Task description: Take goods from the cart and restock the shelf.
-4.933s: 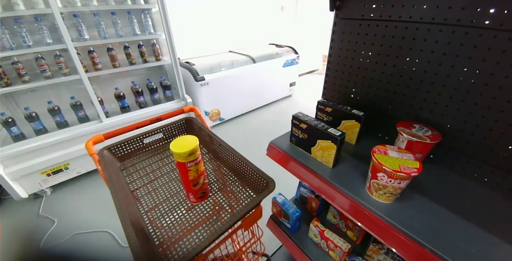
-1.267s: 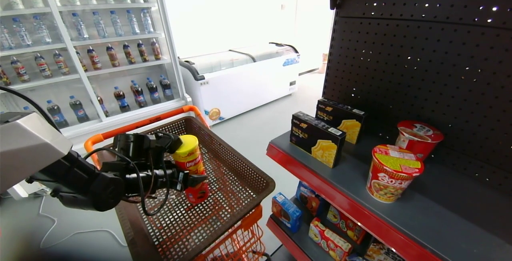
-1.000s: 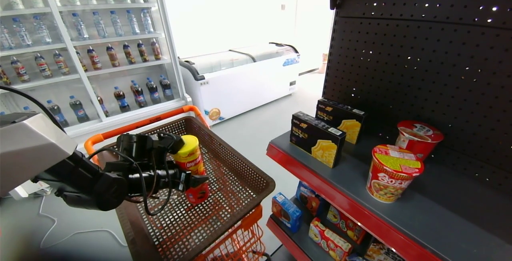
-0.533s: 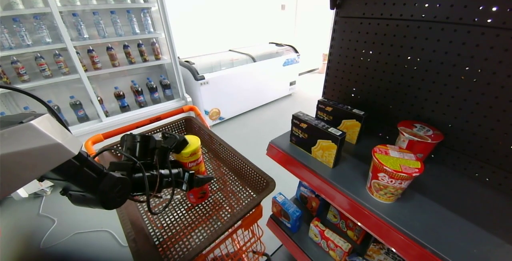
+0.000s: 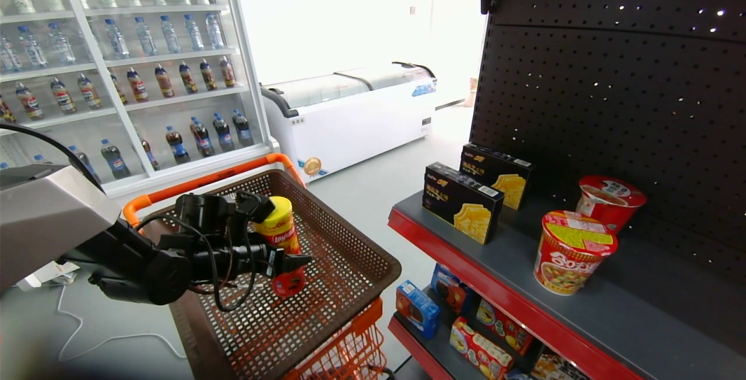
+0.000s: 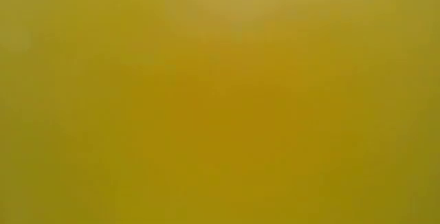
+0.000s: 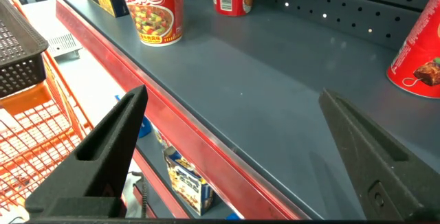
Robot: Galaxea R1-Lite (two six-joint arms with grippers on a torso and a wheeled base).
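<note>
The can (image 5: 278,220) stands in the cart (image 5: 355,240) within the left tool (image 5: 285,249), closure impossible to tell; grip mid-body, lift straight up, then cross to the shelf (image 5: 588,310).

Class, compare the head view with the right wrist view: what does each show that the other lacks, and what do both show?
Head view only: the left hand around the can, plus the freezer. Right wrist view only: the open right hand over the shelf, and a red can. Both: the shelf, the front cup, the back cup, the basket and part of the fridge.
</note>
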